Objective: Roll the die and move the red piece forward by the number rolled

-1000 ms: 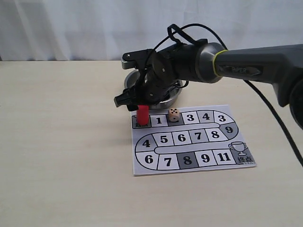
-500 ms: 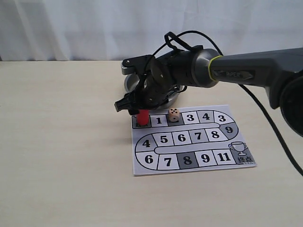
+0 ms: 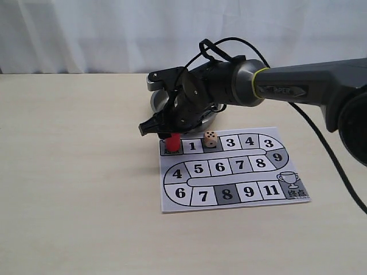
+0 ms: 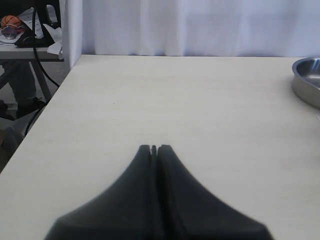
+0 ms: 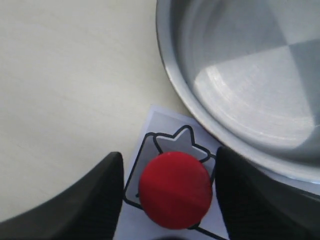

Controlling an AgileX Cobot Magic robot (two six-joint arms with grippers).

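The red piece [image 3: 171,142] [image 5: 175,189] stands upright on the starred start square at the board's [image 3: 252,197] far-left corner. My right gripper [image 3: 170,136] [image 5: 167,192] hangs over it, open, one finger on each side with a narrow gap to the piece. The die [image 3: 210,138], pale beige with dark pips, rests on the grey square between the squares marked 1 and 3. My left gripper [image 4: 154,148] is shut with nothing in it, over bare table far from the board.
A shallow metal bowl [image 3: 210,116] [image 5: 235,75] [image 4: 306,80] sits just behind the board, close to my right gripper. The paper board carries a numbered track ending at a trophy square [image 3: 292,183]. The table's edge [image 4: 30,125] shows in the left wrist view.
My right gripper has dropped lower around the red piece over the last second, hiding part of it; the last half second shows almost no movement. Die and board have not moved.
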